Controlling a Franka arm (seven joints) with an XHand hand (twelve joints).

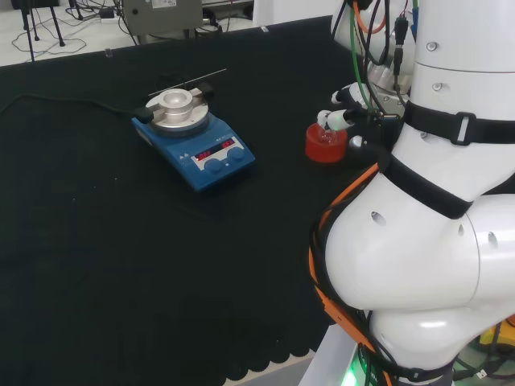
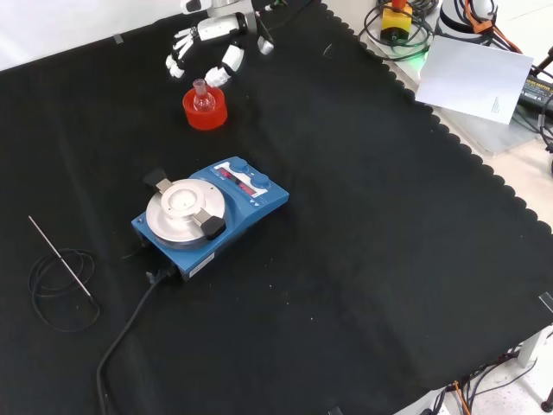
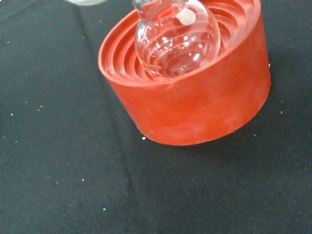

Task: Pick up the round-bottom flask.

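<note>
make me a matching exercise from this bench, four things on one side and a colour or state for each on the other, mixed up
Things:
1. round-bottom flask
2. ribbed stand
3. stirrer plate
4. hand

States:
A. blue body, round silver top
B. clear glass, seated in the stand
C. open, fingers near the flask neck, not closed on it
D. red, resting on the black cloth

Pairs: 1-B, 2-D, 3-A, 4-C
</note>
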